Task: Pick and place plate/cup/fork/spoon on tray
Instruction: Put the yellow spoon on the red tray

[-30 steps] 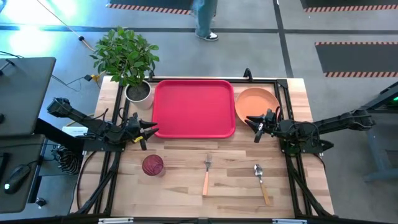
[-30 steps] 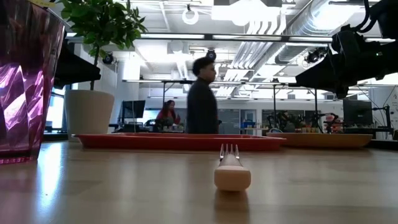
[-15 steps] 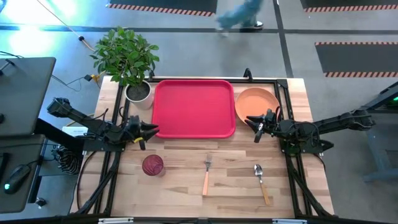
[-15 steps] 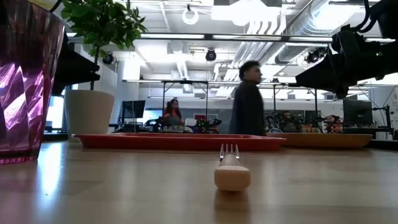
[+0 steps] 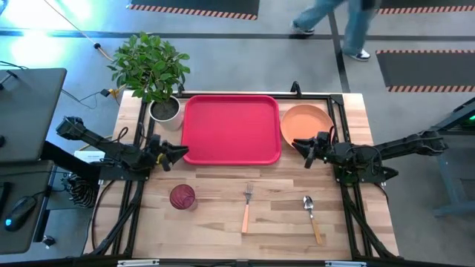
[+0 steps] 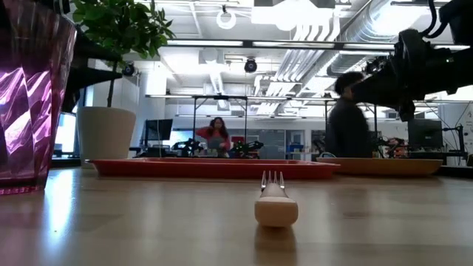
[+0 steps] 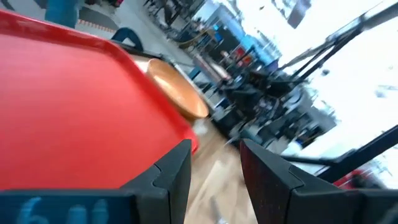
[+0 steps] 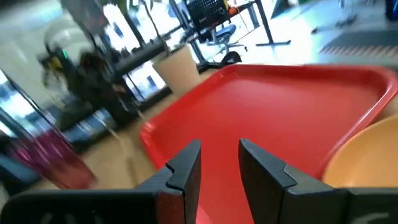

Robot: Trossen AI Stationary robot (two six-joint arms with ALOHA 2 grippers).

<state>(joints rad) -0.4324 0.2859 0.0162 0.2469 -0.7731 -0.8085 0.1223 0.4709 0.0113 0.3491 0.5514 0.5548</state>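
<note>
Pale wooden bench [image 5: 223, 211], butcher-block style, fills the middle of the room, and along its near edge lie three of the pieces: the cup [image 5: 182, 196] toward the left side, the fork [image 5: 246, 208] about midway with its tines pointing at the far edge, and the spoon [image 5: 311, 215] further right. None of them has been touched, and nothing sits on the tray [image 5: 231, 128], which lies against the far edge with the plate [image 5: 306, 122] just beside its right end. So I judge the job is at its very first pick. The left claw [image 5: 176, 154] hangs at the tray's near-left corner, its fingers a little apart and holding nothing; the right claw [image 5: 305, 150] hovers at the plate's near rim, likewise slightly parted and empty. That one looks best placed to start, and taking the plate would call for dropping onto the rim and pinching it before carrying it leftward over the tray. A potted plant [image 5: 152, 73] stands at the far-left corner. Beyond the bench a person [image 5: 338, 21] walks past, cut off at the waist from above. From bench level the spoon is not visible, and the cup is cropped at the edge.
</note>
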